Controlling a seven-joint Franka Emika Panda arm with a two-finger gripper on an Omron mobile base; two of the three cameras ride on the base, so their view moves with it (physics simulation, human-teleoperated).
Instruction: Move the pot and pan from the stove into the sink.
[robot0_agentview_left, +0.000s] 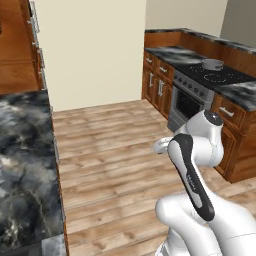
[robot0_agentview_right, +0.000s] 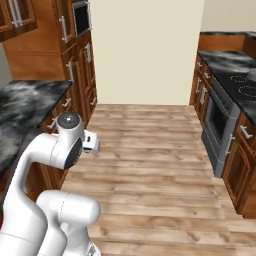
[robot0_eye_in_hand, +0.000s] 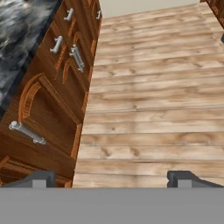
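The robot is at the approach step: its fingers (robot0_eye_in_hand: 111, 177) stand wide and empty over the wooden floor (robot0_eye_in_hand: 153, 100), while the pot (robot0_agentview_left: 212, 64) sits on the stove (robot0_agentview_left: 220, 76) at two o'clock, so the base must drive there first.

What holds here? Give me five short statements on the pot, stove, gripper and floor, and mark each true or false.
1. The pot sits on the stove. True.
2. The gripper is shut on the pot. False: its fingertips stand wide apart with nothing between them, over the wooden floor.
3. The stove stands on the right side of the room in the left base view. True.
4. The hand view looks at a cabinet front with metal handles beside the floor. True.
5. The pot lies on the floor. False: it is up on the black cooktop, at its far end.
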